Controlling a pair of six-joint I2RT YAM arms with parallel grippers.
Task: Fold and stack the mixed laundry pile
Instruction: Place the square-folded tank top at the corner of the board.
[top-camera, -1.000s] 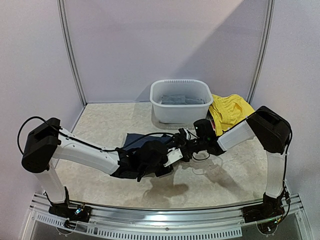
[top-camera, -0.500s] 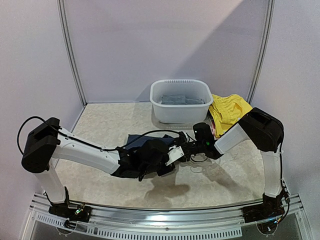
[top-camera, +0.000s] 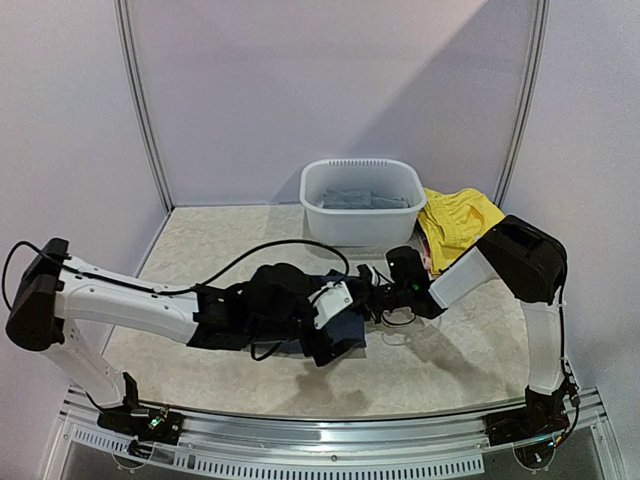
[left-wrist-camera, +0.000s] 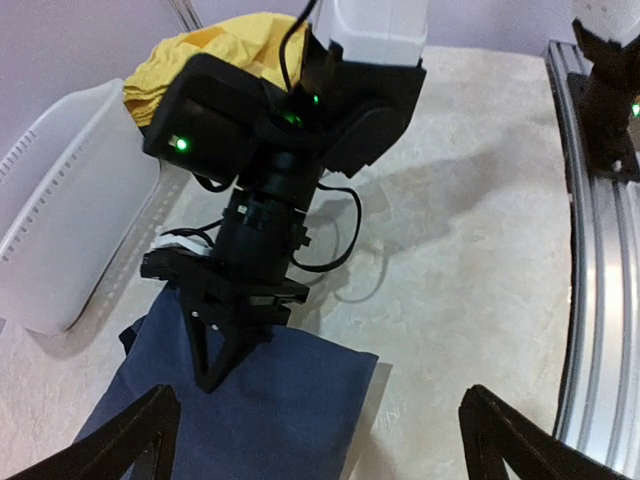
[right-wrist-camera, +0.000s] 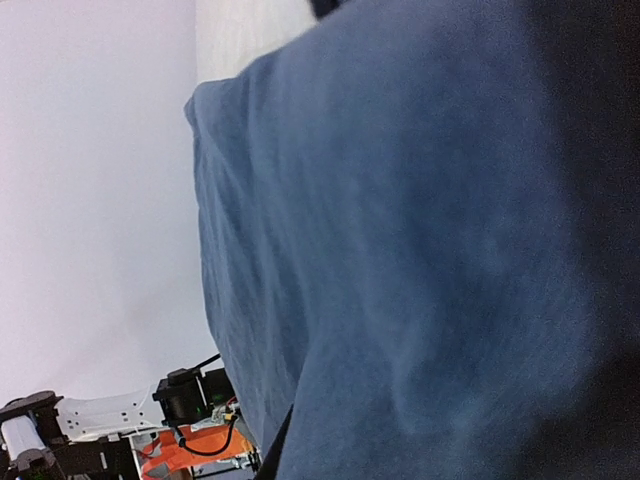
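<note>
A navy garment (top-camera: 348, 326) lies folded flat on the table, mid-front. In the left wrist view it fills the lower left (left-wrist-camera: 260, 400). My left gripper (top-camera: 335, 322) hovers over its right edge, jaws wide open (left-wrist-camera: 318, 392) and holding nothing. My right gripper (top-camera: 368, 300) reaches in from the right. Its fingers (left-wrist-camera: 212, 360) come together in a point on the navy cloth, pinching it. Navy fabric (right-wrist-camera: 420, 240) fills the right wrist view and hides that gripper's jaws. A yellow garment (top-camera: 458, 222) lies bunched at the back right.
A white plastic basin (top-camera: 390, 226) stands at the back centre with folded grey clothes (top-camera: 350, 198) inside. It shows at the left of the left wrist view (left-wrist-camera: 70, 230). The metal front rail (left-wrist-camera: 590, 300) runs along the table's near edge.
My left gripper has opened, letting go of the navy garment, and has risen. My right gripper has shut on the cloth.
</note>
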